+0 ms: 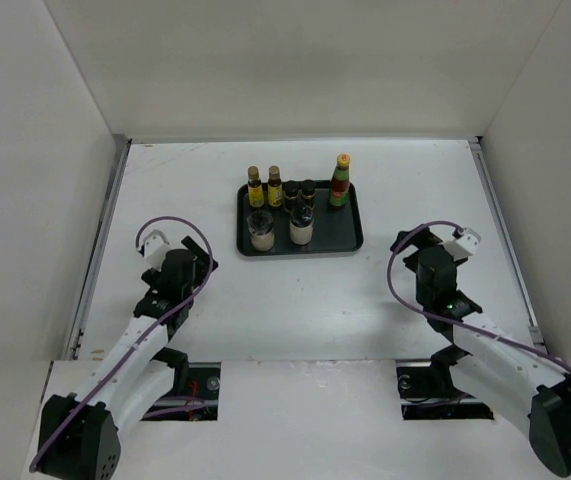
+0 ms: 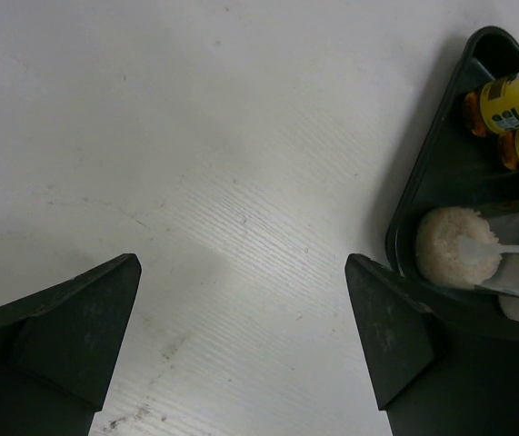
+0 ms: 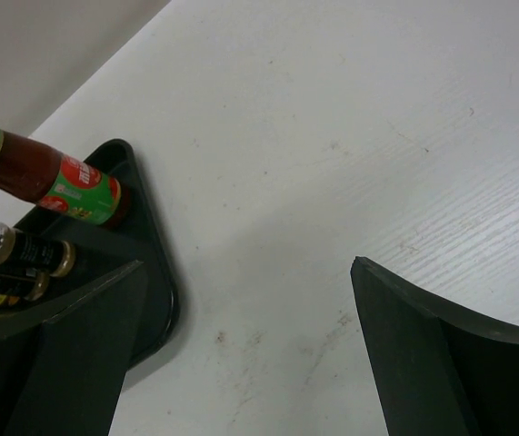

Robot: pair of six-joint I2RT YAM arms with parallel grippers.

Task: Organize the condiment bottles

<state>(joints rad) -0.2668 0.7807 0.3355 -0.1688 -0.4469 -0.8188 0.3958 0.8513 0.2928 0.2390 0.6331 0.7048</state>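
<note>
Upright, seven condiment bottles [image 1: 291, 196] occupy the tray [image 1: 335, 233].

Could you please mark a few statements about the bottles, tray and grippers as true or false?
1. All the small condiment bottles stand on the flat black rectangular tray. True.
2. The tall red bottle with a green band stands at the tray's left end. False: it stands at the far right corner.
3. The left gripper and the right gripper are both open and empty. True.
4. The two squat cream black-capped jars stand in the far row. False: they stand along the near edge.
5. The two yellow-labelled tan-capped bottles stand side by side. True.
</note>
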